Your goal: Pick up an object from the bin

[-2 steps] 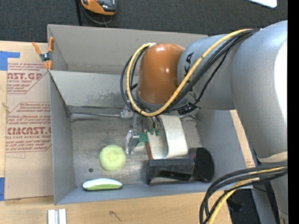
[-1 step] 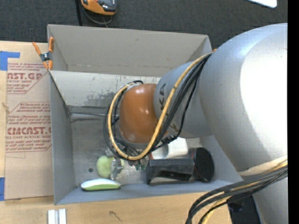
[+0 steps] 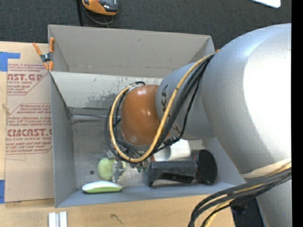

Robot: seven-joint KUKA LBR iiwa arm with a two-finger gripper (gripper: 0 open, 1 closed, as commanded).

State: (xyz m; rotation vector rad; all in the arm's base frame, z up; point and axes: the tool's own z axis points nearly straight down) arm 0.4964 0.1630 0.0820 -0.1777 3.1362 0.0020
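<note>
Centrally, the arm [image 3: 246, 103] entered from the right and reached down into the grey metal bin [image 3: 61, 126]. Its orange wrist cover [image 3: 139, 112] sat over the middle of the bin floor, with yellow and black cables [image 3: 113, 122] looped round the cover's left and lower sides.

1. Tool position: the gripper [image 3: 119, 168] was low, close to the bin floor, beneath the orange cover and toward the front-left part of the floor.
2. Tool state: most of the gripper was hidden by the cover and cables. It could not be determined whether it was apart or together.
3. Nearest thing: 1 small pale-green ball [image 3: 104, 167] lay on the floor just beside the gripper, on its left. Contact between the 2 could not be confirmed.
4. Adjacent things: 1 flat oval piece [image 3: 102, 188], white with a green centre, lay against the front wall, just in front of the ball. 1 black block [image 3: 173, 172] lay to the right of the gripper along the front wall, with a black round disc [image 3: 207, 167] at its right end. 1 white object [image 3: 179, 150] sat just behind the block, partly under the arm.
</note>
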